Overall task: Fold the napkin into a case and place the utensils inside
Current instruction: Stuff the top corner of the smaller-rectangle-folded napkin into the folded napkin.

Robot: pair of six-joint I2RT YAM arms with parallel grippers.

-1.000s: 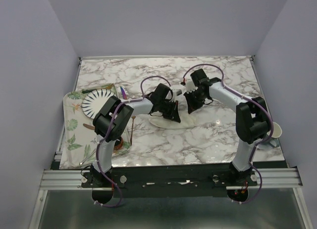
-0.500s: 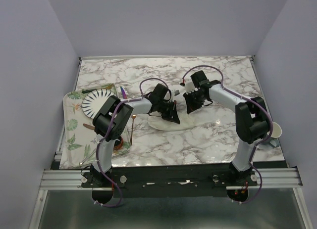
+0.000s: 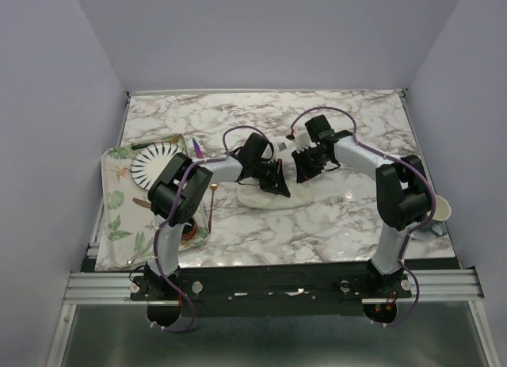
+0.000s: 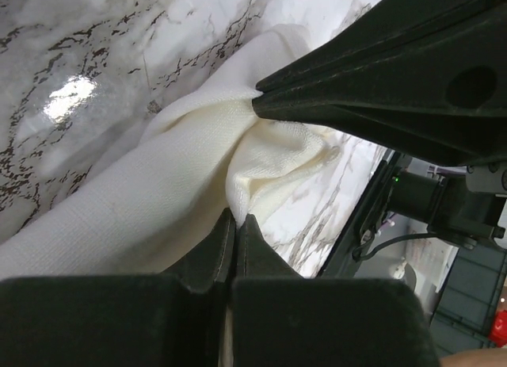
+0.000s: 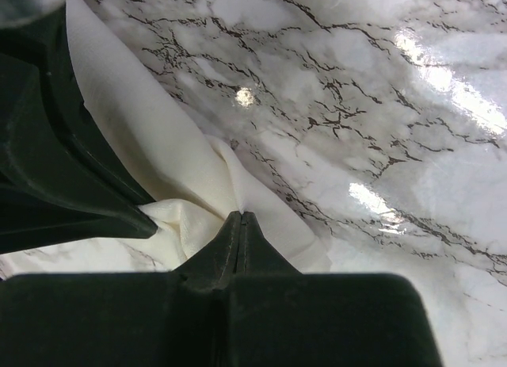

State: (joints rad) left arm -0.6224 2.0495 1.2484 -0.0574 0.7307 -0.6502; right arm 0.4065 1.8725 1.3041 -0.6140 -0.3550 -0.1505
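**Both end effectors pinched on one bunched edge of the napkin**

The napkin (image 3: pixel 265 197) lay heaped near the centre of the bench (image 3: pixel 333 224), not yet a case. The left end effector (image 4: pixel 235 224) was clamped shut on a ridge of the cream cloth. The right end effector (image 5: pixel 241 218) was likewise closed on cloth, its tip just beside the left's. From overhead, the two met at about 2 to 3 o'clock of the heap.

Probable reason for the twin pinch: holding one edge at two near points, so it travels over as a fold rather than trailing from a single corner. The cloth puckered between the tips, and that wrinkle could get set into the fold.

The utensils lay off at 9 o'clock. The purple-blue utensil (image 3: pixel 195 147) was beside the striped plate (image 3: pixel 154 165). The copper fork (image 3: pixel 213 194) was near the edge of the leaf-print tray (image 3: pixel 111 212); whether on or off it, I could not tell. They were likely parked there until a pocket exists.
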